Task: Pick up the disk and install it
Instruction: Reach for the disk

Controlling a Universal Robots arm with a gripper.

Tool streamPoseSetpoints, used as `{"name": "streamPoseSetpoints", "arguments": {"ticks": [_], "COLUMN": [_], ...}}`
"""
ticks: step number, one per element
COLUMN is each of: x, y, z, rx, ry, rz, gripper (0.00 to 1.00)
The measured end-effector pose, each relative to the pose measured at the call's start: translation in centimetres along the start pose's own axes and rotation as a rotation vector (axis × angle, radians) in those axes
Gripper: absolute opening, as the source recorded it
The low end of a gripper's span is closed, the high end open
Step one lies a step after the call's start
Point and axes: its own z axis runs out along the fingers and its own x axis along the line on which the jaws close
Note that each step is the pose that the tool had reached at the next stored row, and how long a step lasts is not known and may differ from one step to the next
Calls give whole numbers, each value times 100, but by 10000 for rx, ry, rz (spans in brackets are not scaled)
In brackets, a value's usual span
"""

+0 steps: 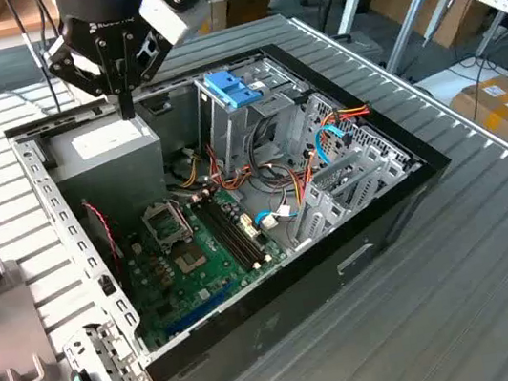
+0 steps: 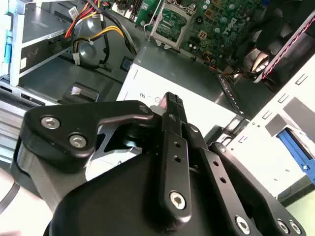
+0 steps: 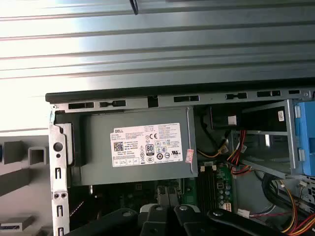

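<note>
The disk (image 1: 233, 87) stands on edge in the drive cage at the back middle of the open computer case (image 1: 343, 263); its light-blue carrier faces up, with silver-grey metal below it. The same blue carrier edge shows in the first wrist view (image 3: 305, 140) and in the second wrist view (image 2: 6, 42). My black gripper (image 1: 128, 109) hangs over the grey power supply (image 1: 117, 149) at the case's back corner, on the exterior view's left and well apart from the disk. Its fingers (image 2: 171, 105) are shut together with nothing between them.
A green motherboard (image 1: 198, 267) lies on the case floor, with red, yellow and orange cables (image 1: 292, 184) running to a tilted grey metal bracket (image 1: 349, 180). A grey fixture (image 1: 2, 337) sits on the slatted table at the exterior view's left. Cardboard boxes (image 1: 507, 107) stand beyond the table.
</note>
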Motion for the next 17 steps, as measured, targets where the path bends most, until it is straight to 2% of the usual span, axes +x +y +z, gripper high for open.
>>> {"name": "streamPoseSetpoints", "arguments": {"ticks": [10,17], "x": [8,68], "y": [0,-5], "z": [0,-1], "rx": [0,0], "ry": [0,-1], "rz": [1,0], "gripper": [11,11]}}
